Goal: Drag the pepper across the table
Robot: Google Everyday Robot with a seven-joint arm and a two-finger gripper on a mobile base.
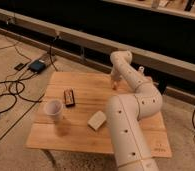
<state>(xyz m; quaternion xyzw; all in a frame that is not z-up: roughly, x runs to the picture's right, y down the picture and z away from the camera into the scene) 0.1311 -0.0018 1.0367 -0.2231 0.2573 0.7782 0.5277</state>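
The robot's gripper (113, 83) points down at the far part of the counter (91, 137), a little right of its middle, with its jaws nearly closed. Right at their tips lies the pepper (114, 87), a small orange-red speck mostly hidden by the jaws; whether it is pinched between them cannot be told.

From the gripper, the white arm (133, 125) rises, bends at an elbow over the right side of the counter, and comes down as a thick column at the near right edge.

Just right of the upper arm, near the far right corner, stands a small pale bottle (140, 69). Left of the arm's thick lower part, a pale block (97, 120) lies flat on the wood. Farther left stands a white cup (53, 109), upright, and just beyond it on the far side lies a dark flat rectangular thing (69, 97).

The counter is a low, light-wood top made of planks. On the floor to its left, black cables (6, 95) trail past a small dark box (37, 65).
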